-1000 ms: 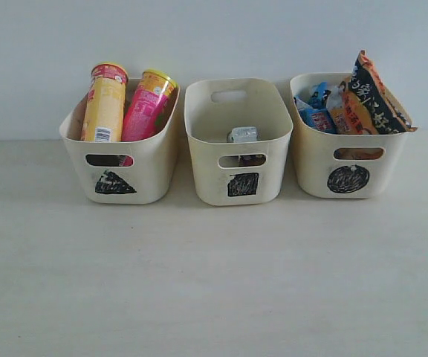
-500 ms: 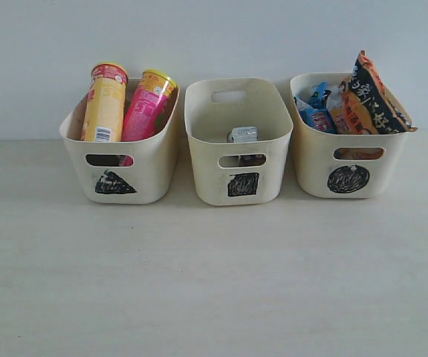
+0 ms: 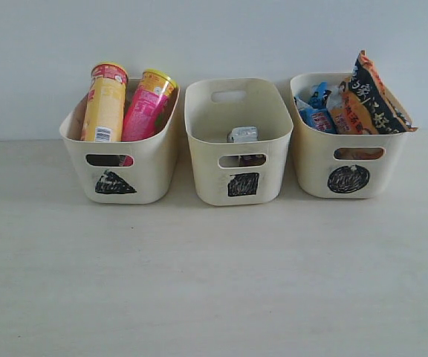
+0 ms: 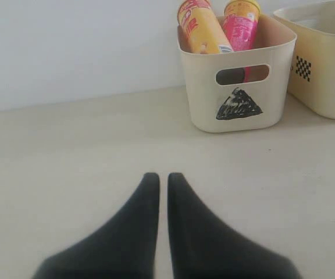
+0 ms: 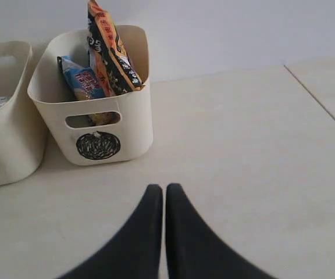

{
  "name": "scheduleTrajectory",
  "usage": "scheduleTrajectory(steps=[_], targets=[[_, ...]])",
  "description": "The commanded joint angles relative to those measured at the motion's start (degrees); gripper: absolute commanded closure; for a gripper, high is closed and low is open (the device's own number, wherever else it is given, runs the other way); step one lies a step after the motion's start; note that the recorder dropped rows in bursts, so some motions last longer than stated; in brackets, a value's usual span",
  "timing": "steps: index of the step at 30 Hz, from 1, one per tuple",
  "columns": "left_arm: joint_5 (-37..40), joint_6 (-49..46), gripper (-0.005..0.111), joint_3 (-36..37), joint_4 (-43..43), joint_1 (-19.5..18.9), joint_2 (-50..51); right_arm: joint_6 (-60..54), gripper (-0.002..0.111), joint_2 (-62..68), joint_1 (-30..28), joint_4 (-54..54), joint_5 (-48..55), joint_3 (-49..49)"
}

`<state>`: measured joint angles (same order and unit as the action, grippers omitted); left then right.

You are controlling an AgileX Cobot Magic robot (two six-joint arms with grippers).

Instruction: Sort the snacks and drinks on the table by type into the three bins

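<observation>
Sorting looks done, as far as the views show. The pale beige wood-grain counter (image 3: 214,282) has nothing loose on it in front of the bins.

The cream plastic bin w/ black triangle mark (image 3: 154,160), left in the ext. view, holds the tall yellow chip can (image 3: 104,104) and the tall pink chip can (image 3: 148,108). Both lean, tops above the rim.

The middle cream plastic bin w/ black square mark (image 3: 206,175) holds a small carton w/ pale silvery top (image 3: 242,134), low inside. Something dark shows thru the handle cutout below it, prob. the 2nd carton, but can't tell for sure.

The cream plastic bin w/ black circle mark (image 3: 310,167), on the right, holds the blue noodle packet (image 3: 314,113) and the orange-black noodle packet (image 3: 374,97), which sticks up well over the rim.

Left gripper (image 4: 163,177): black fingers together, nothing btwn them, over bare counter, well apart from the triangle bin. Right gripper (image 5: 159,189): same, closed and empty, facing the circle bin.

Judgement: each type sits in its own bin, nothing left to pick. Only open q is the 2nd carton.
</observation>
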<state>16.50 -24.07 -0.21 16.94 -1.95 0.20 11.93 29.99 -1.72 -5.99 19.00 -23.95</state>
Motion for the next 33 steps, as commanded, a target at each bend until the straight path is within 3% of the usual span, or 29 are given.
scheduleTrajectory(steps=[1,17,23,31,33], targets=[[-0.23,-0.02,0.102,0.21,0.70,-0.16,-0.20,-0.18,0.108,-0.19,-0.05,-0.05,0.13,-0.06],[-0.23,-0.02,0.102,0.21,0.70,-0.16,-0.20,-0.57,0.108,-1.09,-0.05,-0.07,1.44,-0.06],[-0.23,-0.02,0.102,0.21,0.70,-0.16,-0.20,-12.48,0.108,-7.83,-0.05,-0.34,2.42,-0.02],[-0.23,-0.02,0.102,0.21,0.70,-0.16,-0.20,-13.91,0.108,-16.73,-0.05,1.07,-16.61,13.65],[-0.23,-0.02,0.102,0.21,0.70,-0.16,-0.20,-12.95,0.108,-19.43,-0.05,1.21,-17.41,16.85]])
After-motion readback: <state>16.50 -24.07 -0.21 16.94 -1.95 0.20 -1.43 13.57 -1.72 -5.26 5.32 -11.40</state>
